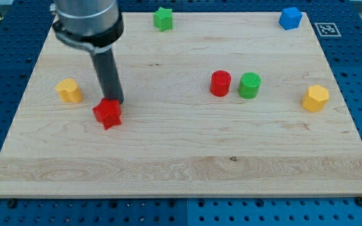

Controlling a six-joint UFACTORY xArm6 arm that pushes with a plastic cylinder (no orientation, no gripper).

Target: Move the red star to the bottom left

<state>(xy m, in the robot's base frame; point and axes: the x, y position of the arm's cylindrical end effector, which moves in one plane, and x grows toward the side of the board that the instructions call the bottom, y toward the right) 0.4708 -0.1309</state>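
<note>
Board's (187,182) near edge runs along bottom of frame, bare wood there. Red star (107,113) is the nearest block, left of centre, approx mid-height, lying flat. My tip (116,101) sits right at its upper-right side, touching or v. close; rod drops from upper left of frame. No jaws on this arm, just a plain rod, so nothing's held, it only pushes. Tip being on the star's upper-right side makes sense, I'd say: a shove from there drives it down and left, twd the bottom left corner, which is still well off.

Star has no real long axis, roughly as wide as tall; which way its points face is hard to make out.

Others: yellow block (69,90) just left of rod, red cylinder (220,83) & green cylinder (249,85) side by side right of centre, yellow block (316,98) far right, green star (163,18) top, blue block (290,17) upper right.
</note>
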